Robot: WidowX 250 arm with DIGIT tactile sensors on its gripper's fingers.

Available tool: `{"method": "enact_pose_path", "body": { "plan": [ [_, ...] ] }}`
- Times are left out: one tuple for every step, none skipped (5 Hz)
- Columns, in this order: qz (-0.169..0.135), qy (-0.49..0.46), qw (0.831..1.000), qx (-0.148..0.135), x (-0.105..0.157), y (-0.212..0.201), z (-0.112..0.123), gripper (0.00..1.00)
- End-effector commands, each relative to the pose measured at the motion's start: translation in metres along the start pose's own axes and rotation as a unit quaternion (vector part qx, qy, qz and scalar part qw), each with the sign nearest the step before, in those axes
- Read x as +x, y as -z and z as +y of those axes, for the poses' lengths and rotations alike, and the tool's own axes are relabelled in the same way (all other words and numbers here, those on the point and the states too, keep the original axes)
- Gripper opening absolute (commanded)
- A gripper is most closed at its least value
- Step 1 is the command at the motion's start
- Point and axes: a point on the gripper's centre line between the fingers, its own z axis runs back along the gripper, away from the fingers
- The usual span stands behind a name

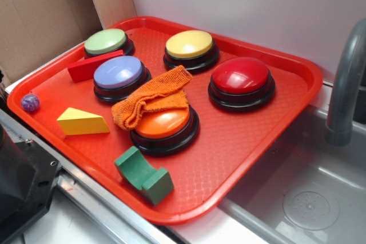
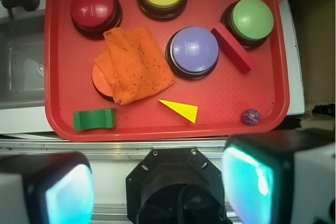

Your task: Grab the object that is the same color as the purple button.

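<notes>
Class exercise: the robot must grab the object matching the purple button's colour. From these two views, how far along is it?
Done: nothing visible yet. The purple ball lies untouched near the red tray's corner, apart from the purple button. In hand: the gripper hangs open off the tray, holding nothing. Left: approach, descent and closing on the ball.

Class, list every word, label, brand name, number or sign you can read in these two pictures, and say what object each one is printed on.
There are none. No readable text shows in either view: the button domes, including the purple button, are plain; the red tray, orange cloth, wooden blocks and small purple ball carry no print. The ball's swirls are pattern, not lettering.
</notes>
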Motion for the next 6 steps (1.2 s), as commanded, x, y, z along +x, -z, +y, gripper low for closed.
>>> {"method": "enact_pose_path", "body": {
  "plan": [
    [0.000, 0.000, 1.000, 0.000, 0.000, 0.000, 0.000, 1.00],
    [-0.017, 0.012, 1.000, -0.013, 0.000, 0.006, 0.011, 1.00],
    [-0.029, 0.017, 0.999, -0.015, 0.004, 0.015, 0.024, 1.00],
    [-0.027, 0.011, 1.000, -0.008, 0.008, 0.027, 0.040, 1.00],
    [-0.027, -0.013, 1.000, 0.006, 0.009, 0.044, 0.057, 1.00],
    [-0.041, -0.005, 0.999, 0.010, 0.013, 0.067, 0.070, 1.00]
  ]
}}
